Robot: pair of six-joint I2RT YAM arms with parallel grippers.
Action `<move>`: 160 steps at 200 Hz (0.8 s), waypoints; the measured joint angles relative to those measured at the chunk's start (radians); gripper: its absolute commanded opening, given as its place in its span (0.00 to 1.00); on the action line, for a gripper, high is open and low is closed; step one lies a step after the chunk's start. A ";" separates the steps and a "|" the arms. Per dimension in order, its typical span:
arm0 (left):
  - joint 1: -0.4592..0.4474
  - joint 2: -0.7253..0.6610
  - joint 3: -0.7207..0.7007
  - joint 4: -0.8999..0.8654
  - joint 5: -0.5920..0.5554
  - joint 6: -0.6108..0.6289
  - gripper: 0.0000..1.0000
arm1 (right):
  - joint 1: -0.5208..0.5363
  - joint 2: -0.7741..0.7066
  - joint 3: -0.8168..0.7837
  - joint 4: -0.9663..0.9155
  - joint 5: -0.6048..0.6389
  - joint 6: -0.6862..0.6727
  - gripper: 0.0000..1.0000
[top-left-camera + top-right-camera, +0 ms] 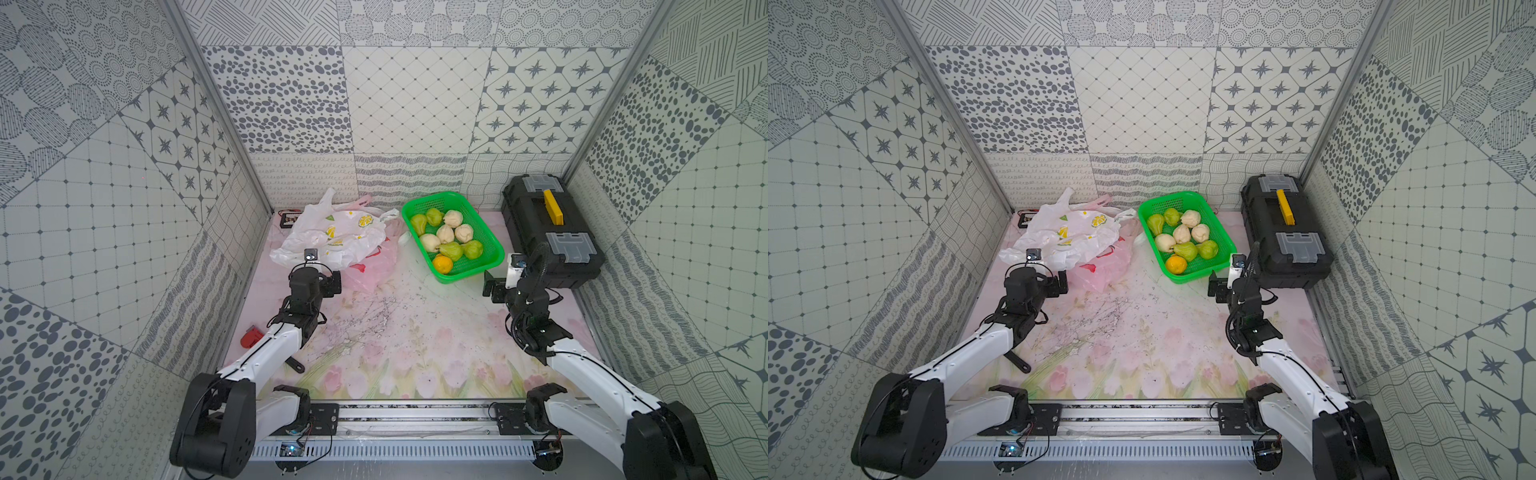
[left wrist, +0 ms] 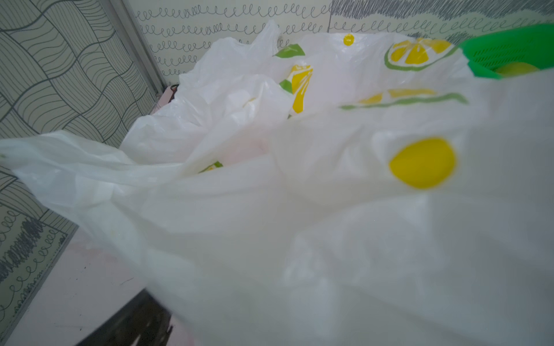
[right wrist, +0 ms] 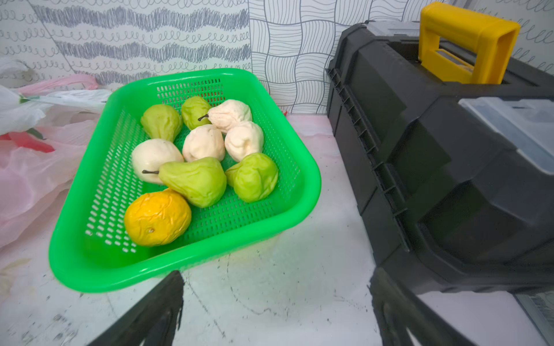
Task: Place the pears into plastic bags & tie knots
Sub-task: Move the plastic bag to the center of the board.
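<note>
**Pears all in the basket, bags slack, both claws empty**

The black toolbox (image 1: pixel 548 232) stands just beside the green basket (image 1: pixel 469 272), on the side away from the bags. I judge that a right arm swinging over the basket could clip it. On the basket's other side lies the heap of plastic bags. The white lemon-print bag (image 1: pixel 332 237) is on top and the pink bag (image 1: pixel 374 266) is partly beneath, its edge near the basket. No knots show. The film is thin and limp, so a claw may pinch both layers or drag the whole heap instead of opening a mouth.

All eight pears (image 3: pixel 195 179) lie packed inside the basket, with an orange (image 3: pixel 157 217) at its near end. A careless grab could take the orange or roll the neighbouring pears.

The right gripper (image 3: pixel 275 274) hovers low, just short of the basket's near rim, with the arm stretched forward and the jaws wide and empty. The left gripper (image 1: pixel 334 284) points at the heap's near edge, well apart from the basket. White film drapes across its view, its jaws are spread, and nothing is visibly clamped.
</note>
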 measured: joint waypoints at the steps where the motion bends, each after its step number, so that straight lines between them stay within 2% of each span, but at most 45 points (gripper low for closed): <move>1: 0.000 0.000 0.000 0.000 0.000 0.000 0.98 | 0.002 -0.003 0.000 -0.004 0.001 0.003 0.98; 21: -0.006 -0.088 0.010 -0.093 -0.014 -0.039 0.98 | 0.065 -0.067 0.014 -0.128 0.022 0.043 0.98; 40: -0.010 -0.163 0.019 -0.177 -0.016 -0.075 0.98 | 0.108 -0.069 0.062 -0.257 0.026 0.106 0.98; 60: -0.010 -0.224 0.032 -0.256 -0.016 -0.110 0.98 | 0.110 -0.051 0.132 -0.396 -0.014 0.232 0.98; 90: -0.010 -0.273 0.081 -0.370 -0.013 -0.175 0.98 | -0.014 -0.044 0.157 -0.445 -0.324 0.416 0.93; 111: -0.010 -0.270 0.173 -0.485 -0.011 -0.262 0.99 | -0.071 -0.027 0.194 -0.531 -0.446 0.486 0.90; 125: -0.008 -0.261 0.236 -0.546 -0.011 -0.319 0.84 | -0.072 0.031 0.296 -0.635 -0.481 0.490 0.86; 141: -0.007 -0.230 0.308 -0.614 -0.005 -0.348 0.74 | -0.061 0.138 0.457 -0.738 -0.481 0.479 0.83; 160: -0.007 -0.149 0.433 -0.724 0.008 -0.371 0.69 | -0.008 0.285 0.649 -0.828 -0.404 0.446 0.82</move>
